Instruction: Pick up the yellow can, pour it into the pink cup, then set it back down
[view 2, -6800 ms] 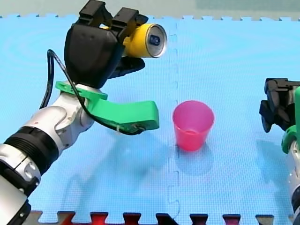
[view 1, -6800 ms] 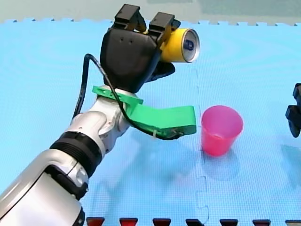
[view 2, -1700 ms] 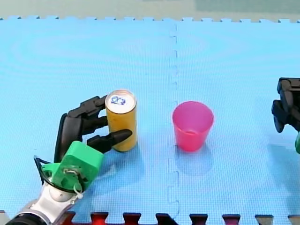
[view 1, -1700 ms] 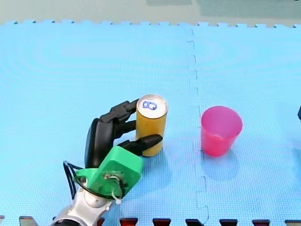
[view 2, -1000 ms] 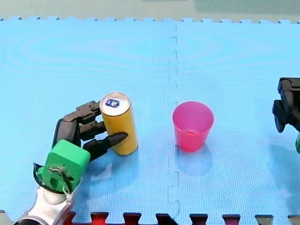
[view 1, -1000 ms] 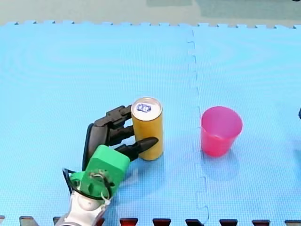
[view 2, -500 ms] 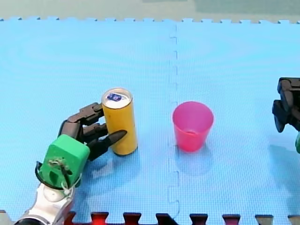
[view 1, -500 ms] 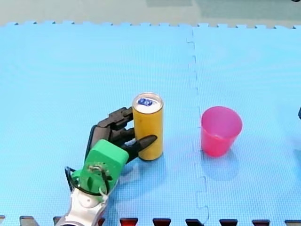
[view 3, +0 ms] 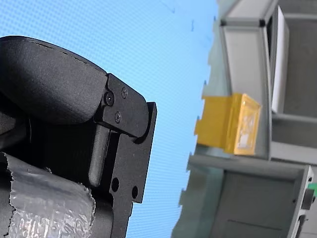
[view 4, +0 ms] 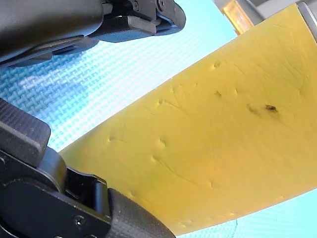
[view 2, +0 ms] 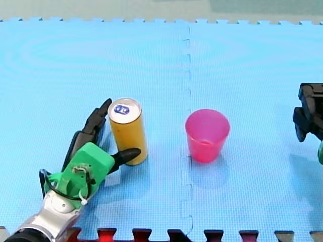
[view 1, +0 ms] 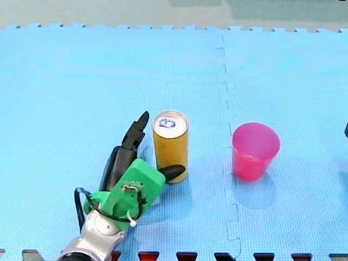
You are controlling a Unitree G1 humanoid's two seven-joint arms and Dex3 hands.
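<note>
The yellow aluminium drinks can (view 1: 171,147) stood upright on the blue foam floor mat (view 1: 81,81), left of the mat's seam and near the front edge. That suggests the set-down part of the task was done. The translucent pink plastic cup (view 1: 255,151) stood upright to its right, just past the seam and well clear of the can, so neither was likely to be knocked by the other. The robot's left hand (view 1: 122,157) lay low on the mat just left of the can, its fingers (view 1: 136,133) wide and stretched away toward the far side beside the can's wall, gripping nothing. The thumb (view 1: 173,173) reached round the near side at the can's base, very close to it; whether it touched could not be told. That open bracket around the can looked like a hand giving the can room to stand on its own. The left hand's wrist view showed the can's dented yellow wall (view 4: 208,134) close by. A green plastic mount (view 1: 133,187) sat over the wrist. The right hand (view 2: 309,113) waited at the far right edge of the mat, well apart from the cup; whether it was open or closed could not be told.
</note>
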